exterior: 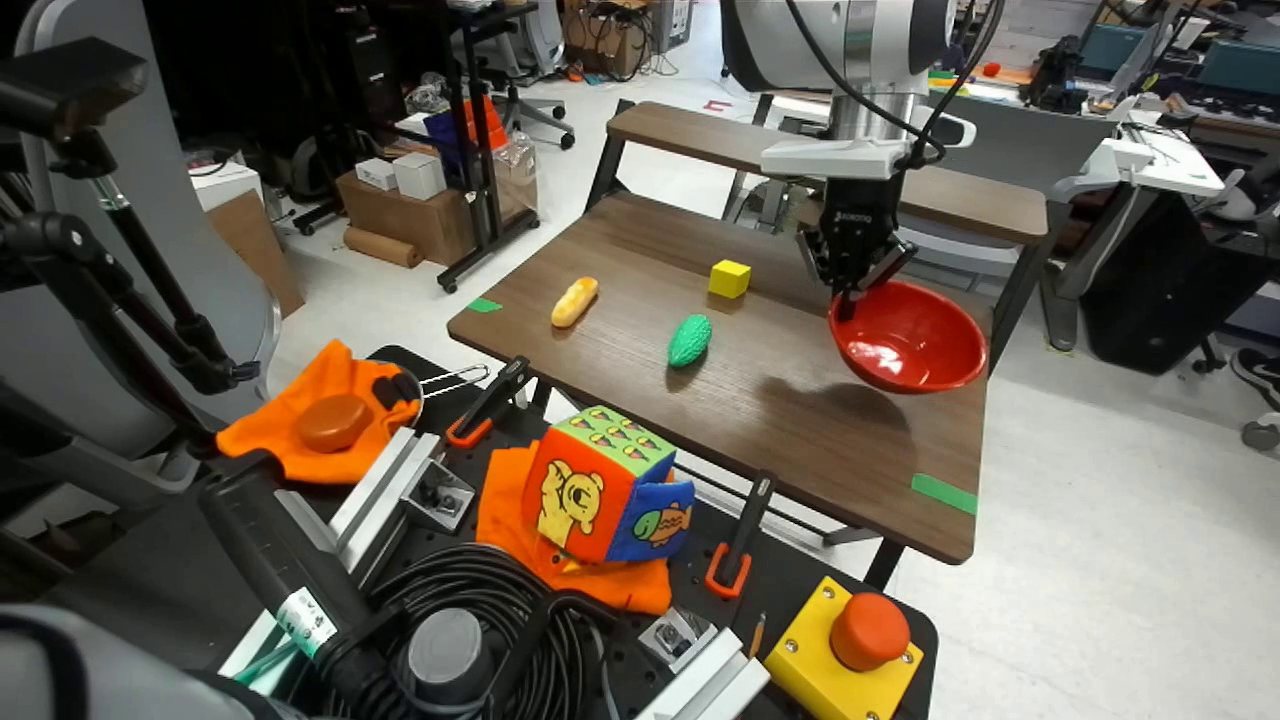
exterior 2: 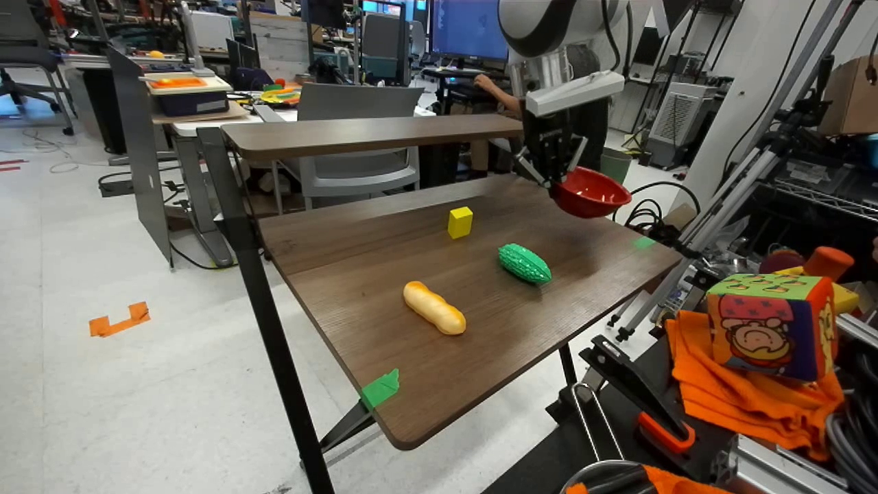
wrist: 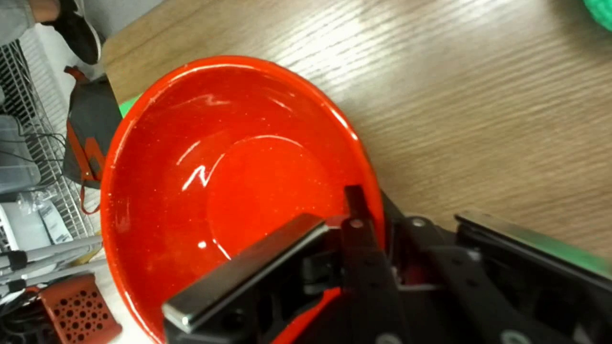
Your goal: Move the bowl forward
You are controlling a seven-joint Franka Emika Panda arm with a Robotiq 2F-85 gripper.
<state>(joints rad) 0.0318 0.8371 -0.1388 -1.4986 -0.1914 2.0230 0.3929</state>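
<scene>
I log a brown wood-grain table (exterior: 620, 255) with a raised shelf (exterior: 690, 129) along one long edge. Directly on its top: yellow block (exterior: 730, 280), bumpy green toy (exterior: 690, 341), elongated yellow toy (exterior: 575, 303), all apart from one another; green tape strips (exterior: 944, 493) near two corners.

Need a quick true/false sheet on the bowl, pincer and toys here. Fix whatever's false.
1. The pincer holds the bowl by its rim. True.
2. The yellow block, green toy and bread-shaped toy are on the table. True.
3. The bowl rests on the table. False: it is held above it.
4. One finger sits inside the bowl. True.
5. The green toy touches the yellow block. False: they are apart.
</scene>
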